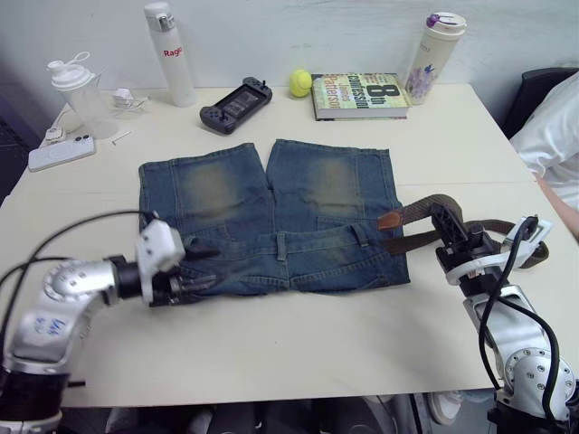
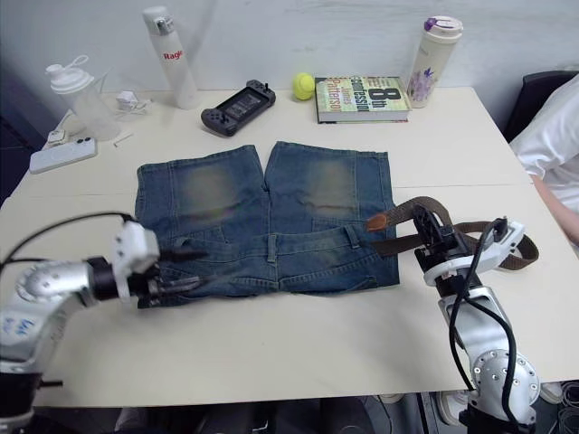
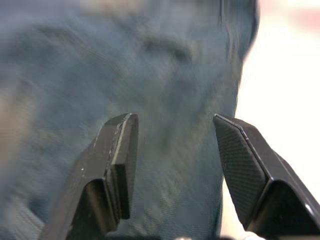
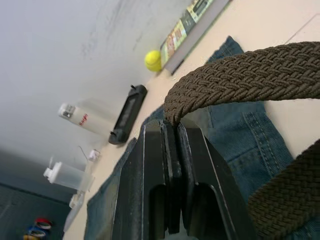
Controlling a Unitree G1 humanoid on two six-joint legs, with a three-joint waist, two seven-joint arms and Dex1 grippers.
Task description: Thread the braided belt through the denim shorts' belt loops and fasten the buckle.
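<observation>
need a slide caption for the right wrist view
Right claw shut on the braided belt, above the denim shorts.

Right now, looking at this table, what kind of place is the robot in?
Probably an office or lab workspace, not a home laundry spot: a plain cream table against a bare wall, everyday desk clutter like a book, a phone and drink bottles, and a seated person's sleeve at the edge.

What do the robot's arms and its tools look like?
Both arms are silver-grey metal with round joints and loose black cables looping over them. The left arm has blue scribbled writing on its shell. Each wrist has a white block. The left tool and the right tool each have two black, flat, wedge-shaped fingers.
</observation>
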